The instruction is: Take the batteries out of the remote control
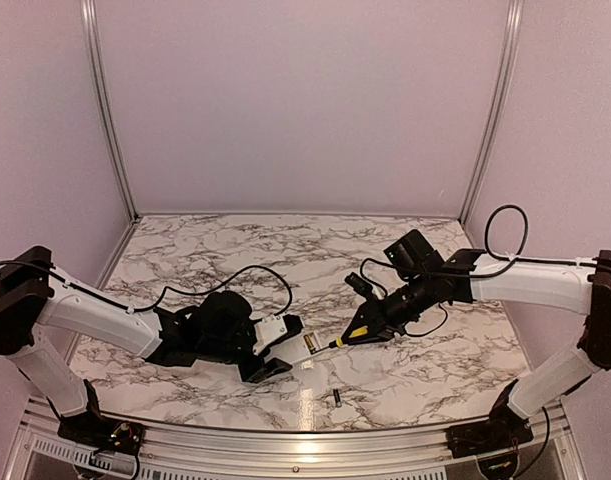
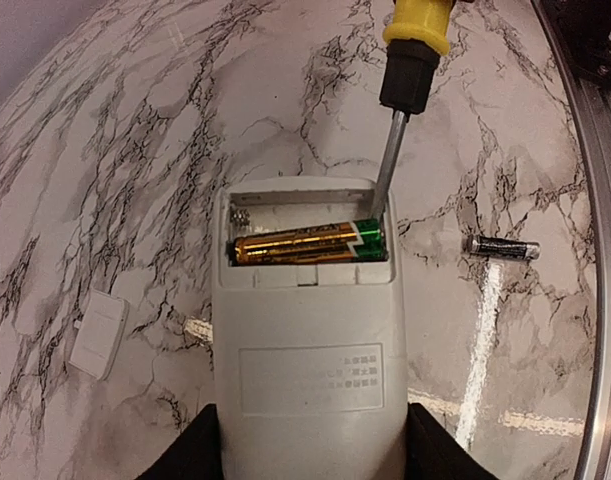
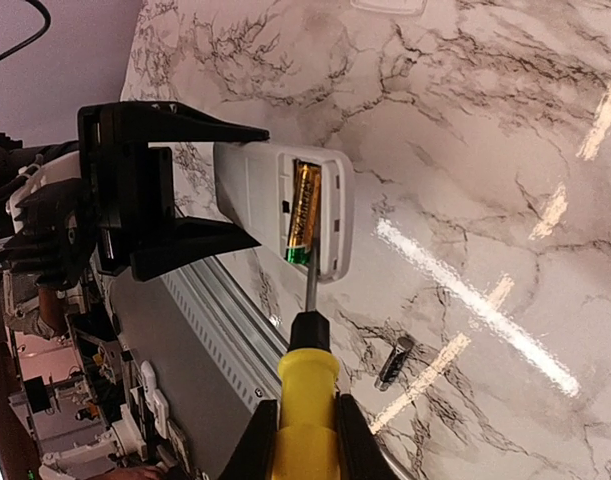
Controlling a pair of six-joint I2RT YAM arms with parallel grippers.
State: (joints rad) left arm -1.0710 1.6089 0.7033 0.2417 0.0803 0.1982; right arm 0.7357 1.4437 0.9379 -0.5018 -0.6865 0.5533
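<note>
So the left tool (image 2: pixel 310 445) is clamped on the sides of the flat white plastic remote control (image 2: pixel 305 340). It's back side up with the recess open, toward the front of the white marble-patterned counter (image 2: pixel 135 150). One gold-and-green cylindrical battery (image 2: pixel 305 243) lies in the recess. The right tool (image 3: pixel 307 440) grips a yellow-handled metal screwdriver (image 3: pixel 307 380), tip right at that battery's green end. A dark cylindrical battery (image 2: pixel 503 247) lies loose on the counter beside the remote, and a small white plastic cover (image 2: pixel 97 333) lies on the other side.
</note>
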